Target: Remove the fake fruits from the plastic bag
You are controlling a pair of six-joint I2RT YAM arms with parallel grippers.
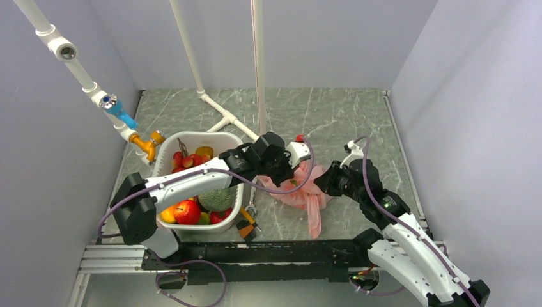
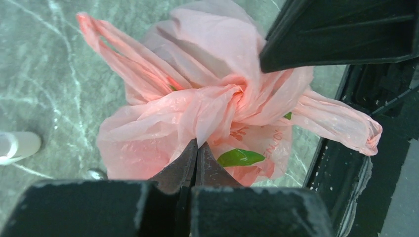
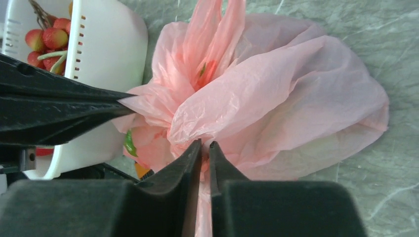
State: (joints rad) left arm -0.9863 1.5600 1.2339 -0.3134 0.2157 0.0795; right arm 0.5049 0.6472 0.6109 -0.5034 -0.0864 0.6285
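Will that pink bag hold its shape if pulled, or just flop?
Probably floppy: the pink bag is thin, crinkled film bunched where the left gripper and right gripper pinch it. Likely light, sagging around the green item inside. It may stretch or tear.

The thin, crinkly, translucent pink plastic bag [image 1: 300,190] is laid on the grey-green marbled table [image 1: 345,115], just right of the white perforated plastic basket [image 1: 192,135]. The left arm is stretched across above the basket, and the black two-finger left gripper [image 2: 196,148] is set at the bag's left side. The black two-finger right gripper [image 3: 205,148] is set at the bag's right side. A fold of the bag is pinched in each. One strand of the bag is trailed toward the near edge. A big netted melon [image 1: 217,198] and a glossy red apple [image 1: 186,211] are held in the basket's near half. A white pipe frame [image 1: 192,57] is stood behind the basket.
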